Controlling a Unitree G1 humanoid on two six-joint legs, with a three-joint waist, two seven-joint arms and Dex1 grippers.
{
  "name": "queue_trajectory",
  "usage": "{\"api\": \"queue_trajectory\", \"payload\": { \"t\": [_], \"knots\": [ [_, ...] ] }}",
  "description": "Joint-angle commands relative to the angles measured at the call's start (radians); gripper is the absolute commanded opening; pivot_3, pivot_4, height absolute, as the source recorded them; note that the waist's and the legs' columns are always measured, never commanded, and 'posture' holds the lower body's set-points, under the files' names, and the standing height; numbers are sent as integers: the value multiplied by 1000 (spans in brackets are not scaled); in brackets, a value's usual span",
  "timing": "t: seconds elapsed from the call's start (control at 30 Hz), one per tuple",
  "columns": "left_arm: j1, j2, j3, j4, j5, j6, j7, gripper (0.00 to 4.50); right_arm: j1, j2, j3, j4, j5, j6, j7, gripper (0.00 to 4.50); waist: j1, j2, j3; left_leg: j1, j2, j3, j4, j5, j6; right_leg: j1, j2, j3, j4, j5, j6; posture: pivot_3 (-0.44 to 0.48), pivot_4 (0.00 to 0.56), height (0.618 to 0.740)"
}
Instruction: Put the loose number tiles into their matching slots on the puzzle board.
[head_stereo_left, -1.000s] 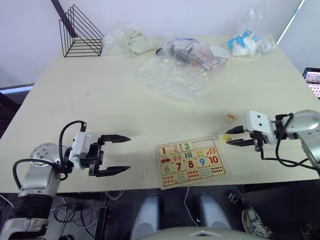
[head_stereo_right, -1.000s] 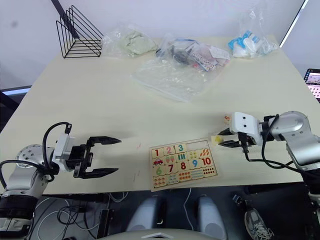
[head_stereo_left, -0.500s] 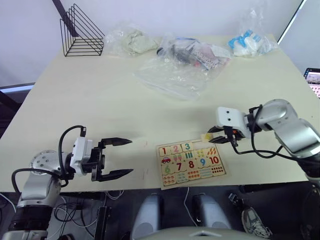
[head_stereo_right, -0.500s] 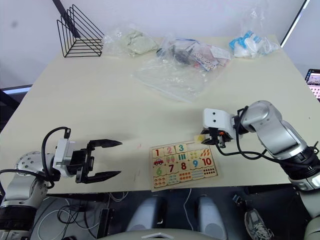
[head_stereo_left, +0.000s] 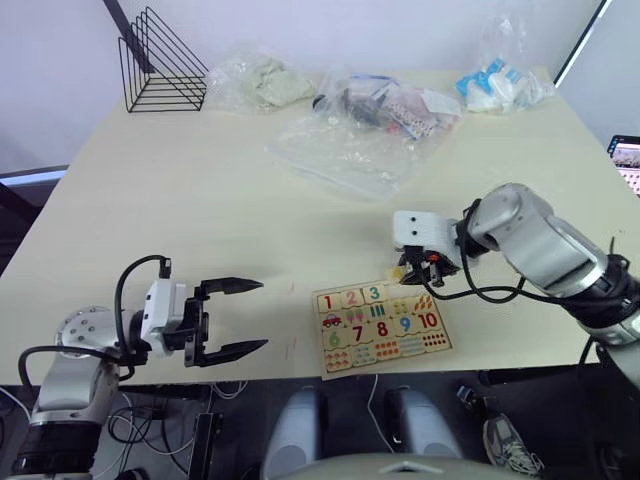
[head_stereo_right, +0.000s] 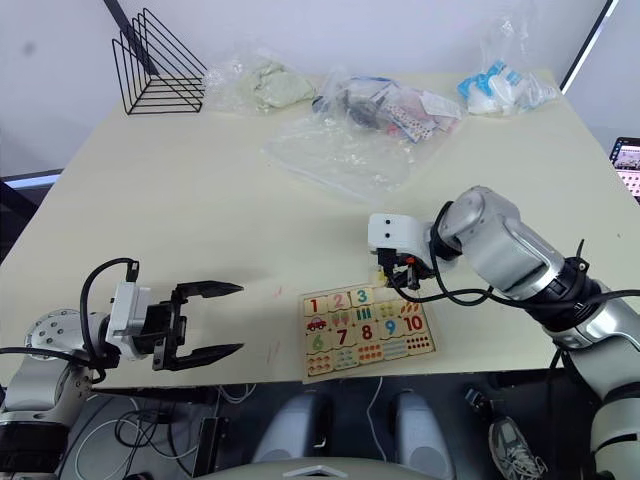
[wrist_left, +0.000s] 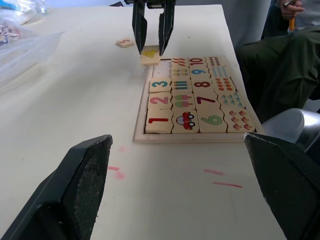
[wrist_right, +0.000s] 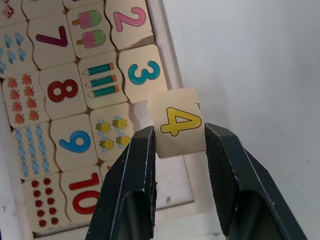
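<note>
The right end effector (wrist_right: 175, 150) is reached inward on a bent arm, its two black fingers (wrist_right: 131, 185) clamped on the yellow 4 tile (wrist_right: 177, 122). The left end effector (head_stereo_left: 232, 316) hangs level, its fingers spread wide apart and bare.

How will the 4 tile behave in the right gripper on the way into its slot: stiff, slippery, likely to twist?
The 4 tile looks like a rigid, flat wooden square, so it probably won't flex. It seems thin and light. The right gripper pinches only its lower edges, so it may pivot or slip against the puzzle board rim.
</note>
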Motion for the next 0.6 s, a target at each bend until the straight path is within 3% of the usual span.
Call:
{"api": "queue_trajectory", "payload": {
  "t": [0.03,0.6],
  "knots": [
    [10,5,15,-31,-3,1,2,4500,-28,-9,16,-51,6,43,1,889,0,0,0,-3,0,-1,1,0,0,-3,0,-1,0,0,0,0,150,740],
    [10,4,10,-30,-6,4,-11,4500,-14,-26,73,-78,-7,32,-44,889,-1,0,0,-7,-1,-2,1,0,0,-6,0,-2,0,1,-1,0,150,740]
  ]
}}
